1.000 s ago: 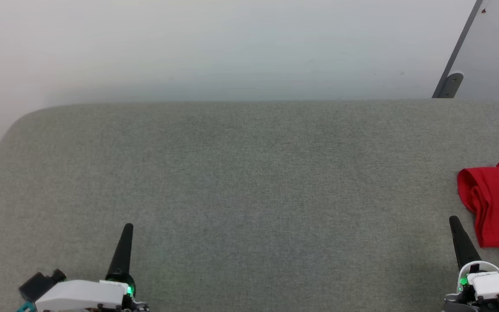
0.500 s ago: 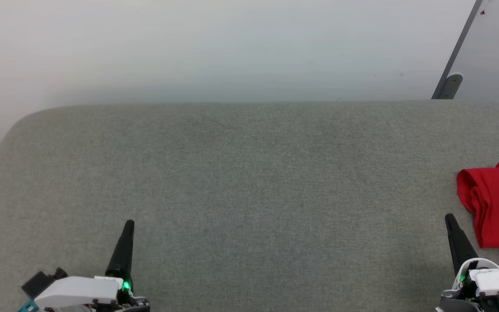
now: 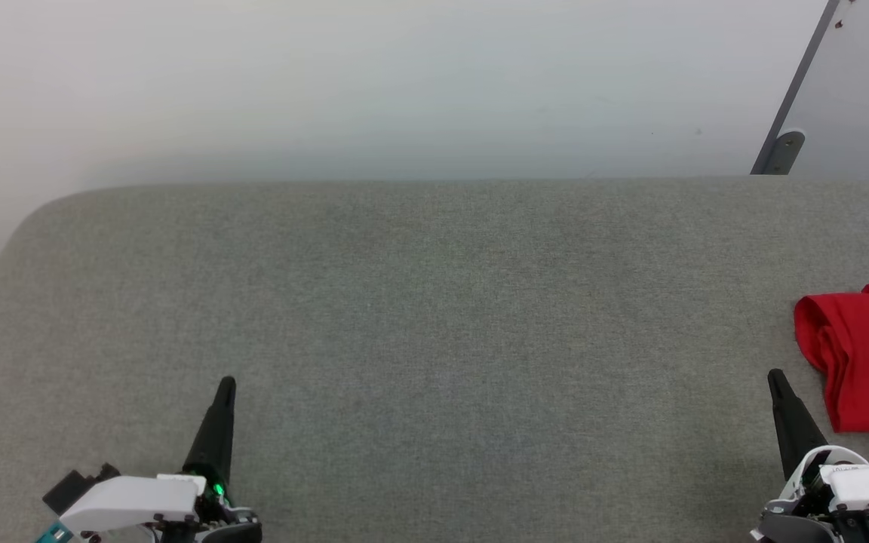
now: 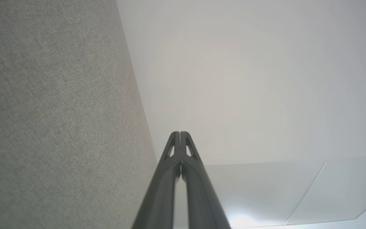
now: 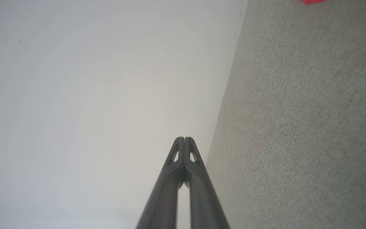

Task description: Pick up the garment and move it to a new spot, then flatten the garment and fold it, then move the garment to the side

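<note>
garment [image 3: 868, 362] folded, long axis near-to-far | left gripper [image 3: 226, 385] fingers together, empty | right gripper [image 3: 775, 375] fingers together, empty, beside garment

Soft, even light falls on the grey fabric surface [image 3: 434, 317], bright, with faint soft-edged shadows; its weave reads sharp. Beyond its far edge the wall [image 3: 329, 75] washes out, with a dim band above that edge. In the left wrist view a white glare patch [image 4: 240, 221] sits off the surface, and the left gripper [image 4: 180, 133] blurs toward the lens. On the surface in the right wrist view, the garment [image 5: 310, 1] glows oversaturated pink.
</note>
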Available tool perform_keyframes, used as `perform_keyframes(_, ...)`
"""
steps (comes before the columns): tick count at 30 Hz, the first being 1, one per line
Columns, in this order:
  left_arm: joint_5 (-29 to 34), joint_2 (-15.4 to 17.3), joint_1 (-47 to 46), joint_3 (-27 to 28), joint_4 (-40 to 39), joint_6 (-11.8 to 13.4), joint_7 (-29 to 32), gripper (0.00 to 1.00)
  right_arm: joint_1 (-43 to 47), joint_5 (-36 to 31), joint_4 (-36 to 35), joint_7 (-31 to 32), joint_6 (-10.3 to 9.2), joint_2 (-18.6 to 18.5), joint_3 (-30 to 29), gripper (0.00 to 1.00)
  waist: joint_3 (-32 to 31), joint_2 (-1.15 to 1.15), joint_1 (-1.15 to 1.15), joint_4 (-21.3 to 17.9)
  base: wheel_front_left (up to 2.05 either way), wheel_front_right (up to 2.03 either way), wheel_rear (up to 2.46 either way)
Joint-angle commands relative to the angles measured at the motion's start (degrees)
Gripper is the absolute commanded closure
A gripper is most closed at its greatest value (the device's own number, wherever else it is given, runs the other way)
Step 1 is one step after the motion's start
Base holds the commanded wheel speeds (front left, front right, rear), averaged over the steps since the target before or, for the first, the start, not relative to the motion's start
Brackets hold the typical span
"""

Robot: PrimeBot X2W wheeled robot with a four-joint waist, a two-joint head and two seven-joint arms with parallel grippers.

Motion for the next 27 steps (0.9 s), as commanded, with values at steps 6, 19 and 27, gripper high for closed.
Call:
perform_keyframes(6,-2.6,-0.1,-1.1,0.4,0.4,-0.3,0.8,1.00,-1.0,2.3,0.4,0.7,-0.06,0.6,-0.5,1.00,-0.1,0.00,0.00,0.0,0.00,0.00,0.00)
perform_keyframes(19,-3.9,-0.4,-1.3,0.7,0.8,-0.3,1.4,1.00,-1.0,3.6,0.6,1.3,-0.06,1.0,-0.7,1.00,-0.2,0.00,0.00,0.0,0.00,0.00,0.00)
perform_keyframes(27,-3.7,-0.5,-1.3,0.8,0.8,-0.3,1.5,1.00,-1.0,3.5,0.6,1.3,-0.06,1.0,-0.8,1.00,-0.2,0.00,0.00,0.0,0.00,0.00,0.00)
